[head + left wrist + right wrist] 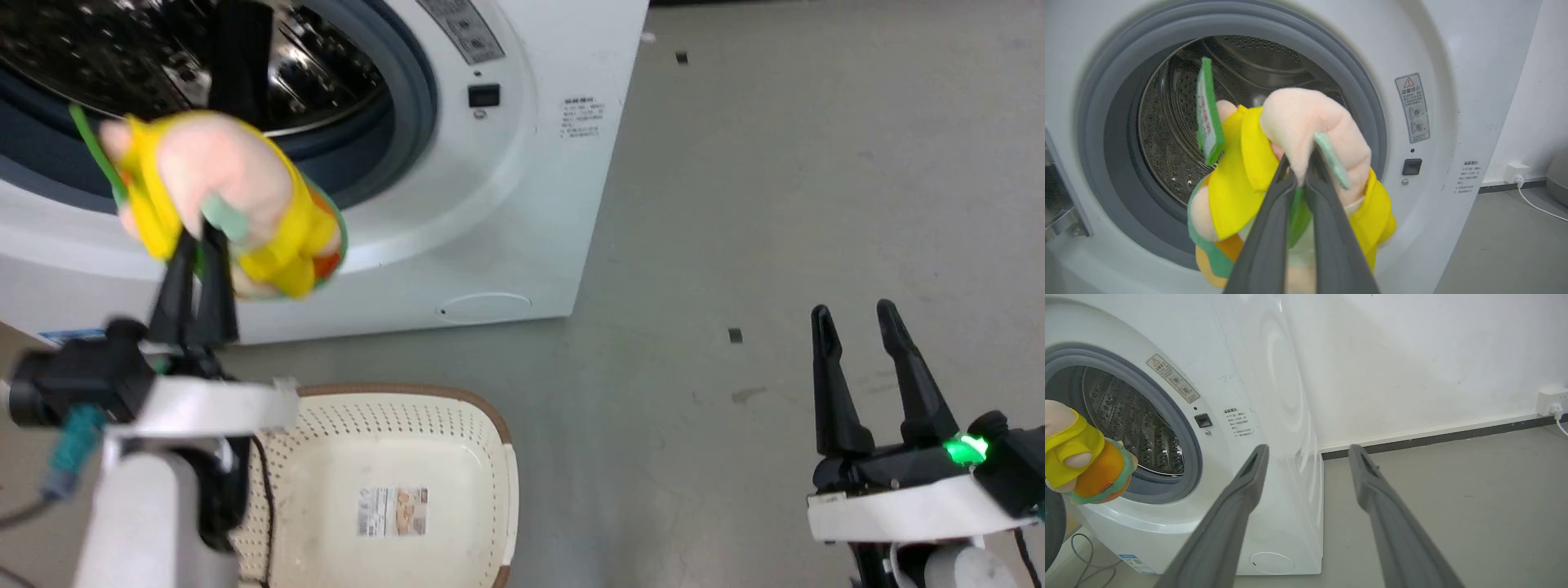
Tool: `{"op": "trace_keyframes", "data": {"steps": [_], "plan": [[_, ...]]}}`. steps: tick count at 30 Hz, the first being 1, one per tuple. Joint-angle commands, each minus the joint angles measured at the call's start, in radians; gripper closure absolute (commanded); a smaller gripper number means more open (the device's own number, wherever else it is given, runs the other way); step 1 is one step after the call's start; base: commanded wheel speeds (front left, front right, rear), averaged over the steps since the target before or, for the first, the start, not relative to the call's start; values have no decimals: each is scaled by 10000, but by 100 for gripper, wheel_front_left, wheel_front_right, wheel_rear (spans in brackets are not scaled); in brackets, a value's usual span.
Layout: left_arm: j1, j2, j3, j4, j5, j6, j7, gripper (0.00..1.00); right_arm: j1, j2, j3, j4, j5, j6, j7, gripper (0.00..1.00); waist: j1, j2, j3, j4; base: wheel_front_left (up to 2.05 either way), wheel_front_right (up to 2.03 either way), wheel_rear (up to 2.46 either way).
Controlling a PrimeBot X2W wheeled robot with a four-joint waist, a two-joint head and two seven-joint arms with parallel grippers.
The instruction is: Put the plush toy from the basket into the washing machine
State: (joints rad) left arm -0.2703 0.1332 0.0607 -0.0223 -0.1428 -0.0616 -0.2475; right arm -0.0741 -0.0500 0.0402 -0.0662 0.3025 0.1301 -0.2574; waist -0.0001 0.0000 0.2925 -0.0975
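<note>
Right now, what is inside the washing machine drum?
Bare perforated steel where the drum shows, no laundry. The plush toy, clamped in the left gripper before the opening, covers the drum's middle and lower right.

The plush toy (1306, 118) is soft, napped cloth, matt throughout. The washing machine (522, 188) has a smooth, glossy white casing, a bright perforated steel drum (1167, 122) and a matt grey rubber door ring (1098, 130). The basket (482, 441) is perforated cream plastic. The floor (775, 204) is matt grey, probably concrete.

Bright even light; plush toy (219, 181) blurred w/ motion.
</note>
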Motion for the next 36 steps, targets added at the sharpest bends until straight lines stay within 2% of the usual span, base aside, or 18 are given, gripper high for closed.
{"op": "trace_keyframes", "data": {"steps": [1,5,13,17,18,22,28,33,36], "plan": [[-457,202,103,-6,18,-18,94,100,-219,-3,9,-55,74,6,-44,0,1,0,529,-268,0,0,0],[-1844,687,426,129,-101,62,852,100,-543,-3,-107,-179,132,6,-44,0,1,0,1420,-543,0,0,0],[-5078,2430,841,797,-75,-152,2773,100,-1290,-3,-156,-395,444,6,-44,0,1,0,3220,-1222,0,0,0],[-6830,3250,925,1734,-44,-234,3459,100,-1622,-3,-157,-472,624,6,-44,0,1,0,3963,-1472,0,0,0],[-7665,3460,933,2349,-113,-250,3728,100,-1761,-3,-147,-467,707,6,-44,0,1,0,4268,-1573,0,0,0],[-9092,4216,496,3807,383,-358,3848,100,-1983,-3,-35,-416,858,6,-44,0,1,0,4744,-1781,0,0,0],[-10527,4278,160,5803,501,-331,3768,100,-2122,-3,114,-392,1018,6,-44,0,1,0,5144,-1965,0,0,0],[-11235,4091,396,7249,152,-76,3621,100,-2175,-3,120,-417,1051,6,-44,0,1,0,5298,-2039,0,0,0],[-11372,4125,40,7917,328,-208,3626,100,-2193,-3,67,-435,1035,6,-44,0,1,0,5345,-2012,0,0,0]]}}
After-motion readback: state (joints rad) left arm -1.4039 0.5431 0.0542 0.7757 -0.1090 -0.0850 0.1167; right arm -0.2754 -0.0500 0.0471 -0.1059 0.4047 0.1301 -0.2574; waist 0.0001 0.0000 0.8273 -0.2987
